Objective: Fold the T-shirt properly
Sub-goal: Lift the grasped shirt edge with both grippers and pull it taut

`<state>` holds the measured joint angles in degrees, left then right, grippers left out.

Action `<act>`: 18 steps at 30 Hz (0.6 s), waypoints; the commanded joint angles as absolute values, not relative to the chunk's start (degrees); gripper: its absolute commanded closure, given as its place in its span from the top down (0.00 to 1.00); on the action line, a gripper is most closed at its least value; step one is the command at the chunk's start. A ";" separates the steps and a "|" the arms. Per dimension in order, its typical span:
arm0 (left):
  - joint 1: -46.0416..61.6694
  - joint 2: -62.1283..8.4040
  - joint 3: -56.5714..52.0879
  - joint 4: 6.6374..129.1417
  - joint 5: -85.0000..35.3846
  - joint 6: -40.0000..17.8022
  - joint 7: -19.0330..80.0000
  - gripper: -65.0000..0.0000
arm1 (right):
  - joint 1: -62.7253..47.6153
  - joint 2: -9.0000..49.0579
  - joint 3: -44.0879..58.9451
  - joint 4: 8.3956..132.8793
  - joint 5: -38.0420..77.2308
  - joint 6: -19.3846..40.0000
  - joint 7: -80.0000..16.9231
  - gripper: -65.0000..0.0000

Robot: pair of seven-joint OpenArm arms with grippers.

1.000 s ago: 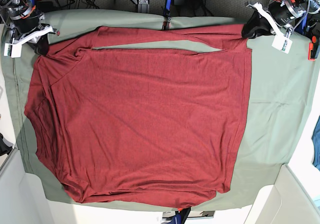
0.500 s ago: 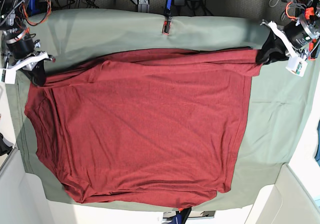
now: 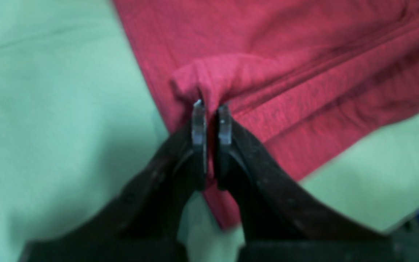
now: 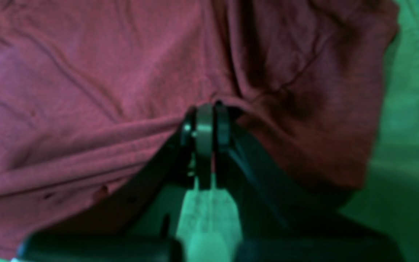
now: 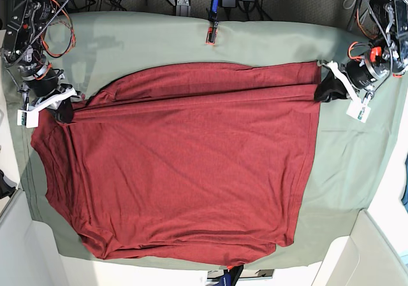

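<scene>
The dark red T-shirt lies spread on the sage-green cloth, with a narrow band along its far edge doubled over. My left gripper is at the shirt's far right corner, shut on a pinched fold of red fabric; its fingertips press together in the left wrist view. At the shirt's far left corner, my right gripper is shut on a bunched edge of the T-shirt. In the right wrist view its jaws close on the cloth.
A red-and-black clip sits on the cloth's far edge. Cables and gear crowd the back, behind both arms. White bins stand at the near right and near left corners. Green cloth shows bare to the right of the shirt.
Both grippers have come nearer with the shirt's far edge. The held band now lies over the shirt's body, and the green gap under it has closed.
</scene>
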<state>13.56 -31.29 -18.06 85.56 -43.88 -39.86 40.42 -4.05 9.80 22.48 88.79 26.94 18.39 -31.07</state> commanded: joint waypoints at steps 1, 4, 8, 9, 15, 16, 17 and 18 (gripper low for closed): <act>11.86 -32.64 -18.50 85.27 -45.23 -40.00 39.22 0.00 | -2.52 10.59 22.81 88.84 27.20 18.22 -29.02 0.00; 8.71 -32.86 -17.10 82.17 -45.15 -40.00 39.13 0.00 | -0.91 10.59 22.81 86.52 27.18 18.24 -28.97 0.00; 5.02 -32.84 -13.98 78.35 -43.29 -40.00 38.28 0.08 | -0.47 10.59 22.81 85.45 27.18 18.24 -28.97 0.00; 4.23 -32.84 -13.58 77.49 -42.26 -40.00 37.98 0.13 | -0.49 10.59 22.81 85.32 27.18 18.24 -28.99 0.00; 3.25 -33.61 -13.74 75.99 -47.09 -40.00 47.99 0.64 | -0.51 10.59 22.81 84.90 27.18 18.24 -29.02 0.00; 3.27 -33.71 -14.41 76.14 -49.36 -40.00 51.40 0.64 | -0.51 10.59 22.81 84.90 27.18 18.24 -29.02 0.07; 3.42 -33.67 -15.57 76.36 -51.96 -40.00 54.68 0.64 | -0.54 10.59 22.81 84.90 27.16 18.24 -29.12 0.15; 3.90 -33.65 -17.10 76.71 -55.07 -40.00 57.25 0.64 | -0.54 10.59 22.81 84.90 27.16 18.24 -29.43 0.24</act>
